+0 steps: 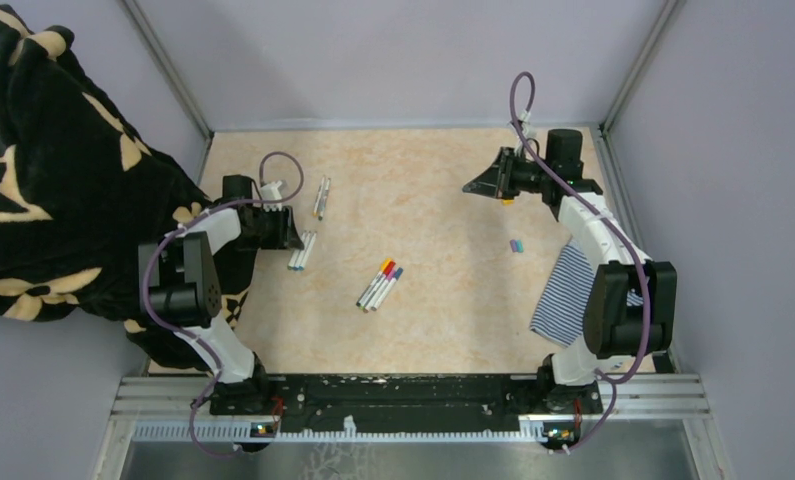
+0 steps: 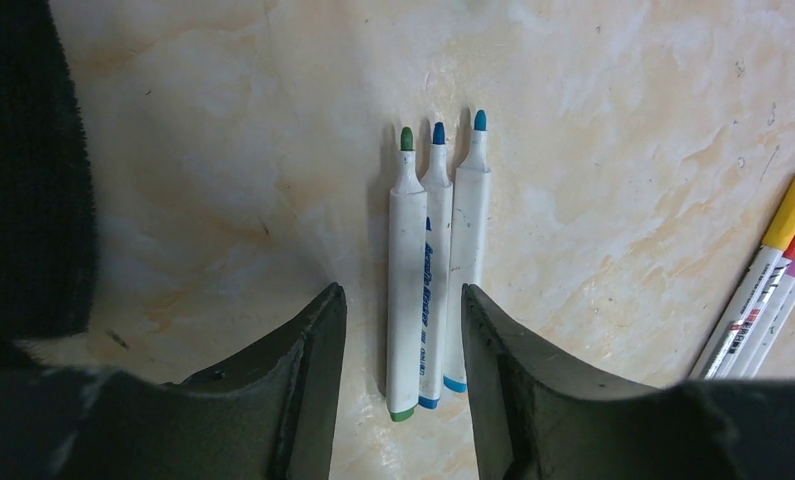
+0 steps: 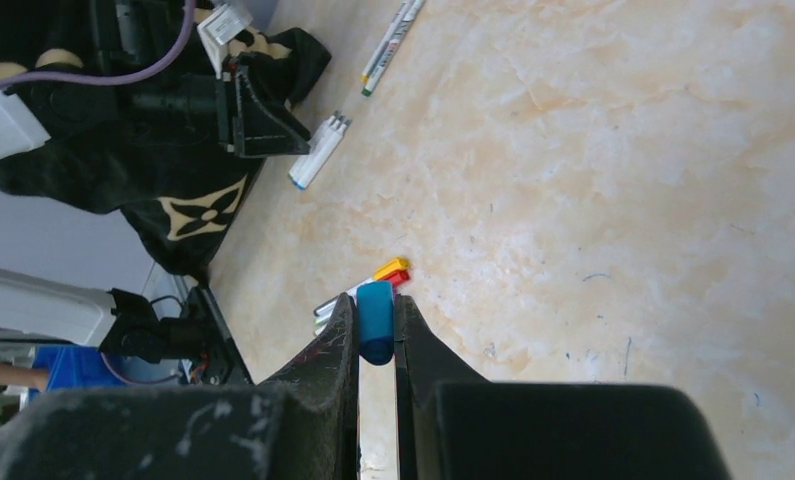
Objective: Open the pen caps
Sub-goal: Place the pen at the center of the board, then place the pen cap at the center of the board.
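Plainly, two risks here. Left tool (image 2: 401, 292): jaws parted, holding nothing, straddling three uncapped pens (image 2: 428, 270) flat on the desk (image 2: 623, 150); nibs pointing out past the fingertips, tail ends back between the fingers. Any sideways drift on lifting is likely to nudge the bundle, roll it, or smear nibs on the desk.

Right tool (image 3: 375, 300): clamped on a blue cap (image 3: 375, 325), nipped right at the fingertips and seemingly clear of the desk. Shallow pinch, so it could squirt out, or roll far once dropped.

Capped pens (image 2: 773, 270), with yellow, red and pinkish ends, off to the right of the left tool, well apart from it. Loose caps (image 1: 516, 245) on the desk near the right tool, on its base side.
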Controlling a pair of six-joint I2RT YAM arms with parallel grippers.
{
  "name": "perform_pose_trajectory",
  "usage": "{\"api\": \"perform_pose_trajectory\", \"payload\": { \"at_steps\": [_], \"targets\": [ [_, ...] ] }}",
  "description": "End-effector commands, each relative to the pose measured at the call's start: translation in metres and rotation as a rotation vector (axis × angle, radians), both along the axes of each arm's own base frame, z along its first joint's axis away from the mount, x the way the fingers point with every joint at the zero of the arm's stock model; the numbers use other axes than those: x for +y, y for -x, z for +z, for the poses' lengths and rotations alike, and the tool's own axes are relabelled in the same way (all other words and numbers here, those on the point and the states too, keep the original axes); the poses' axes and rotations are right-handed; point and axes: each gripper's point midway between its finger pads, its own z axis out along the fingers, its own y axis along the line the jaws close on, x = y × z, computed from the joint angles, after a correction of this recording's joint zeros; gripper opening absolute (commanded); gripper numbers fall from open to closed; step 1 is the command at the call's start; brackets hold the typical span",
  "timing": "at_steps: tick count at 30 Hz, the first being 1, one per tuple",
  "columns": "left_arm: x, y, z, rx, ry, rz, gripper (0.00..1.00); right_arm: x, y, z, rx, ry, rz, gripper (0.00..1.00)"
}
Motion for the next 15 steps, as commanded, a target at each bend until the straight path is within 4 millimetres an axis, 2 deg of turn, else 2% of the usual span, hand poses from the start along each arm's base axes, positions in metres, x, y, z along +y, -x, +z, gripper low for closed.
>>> {"api": "perform_pose_trajectory", "payload": {
  "at_steps": [1, 6, 13, 15],
  "targets": [
    [-0.001, -0.003, 0.020, -0.061, 0.029, -0.005, 0.54, -0.022, -0.015, 0.018, -0.052, -0.014, -0.126, 0.00],
    [-0.001, -0.004, 0.037, -0.111, 0.032, -0.014, 0.68, -0.058, -0.020, 0.002, -0.022, 0.026, -0.260, 0.00],
    [-0.002, -0.002, 0.071, -0.212, 0.021, -0.041, 0.96, -0.099, -0.007, -0.035, 0.023, 0.115, -0.385, 0.00],
    [-0.003, 0.001, 0.080, -0.239, 0.020, -0.057, 0.99, -0.108, -0.004, -0.044, 0.036, 0.138, -0.419, 0.00]
  ]
}}
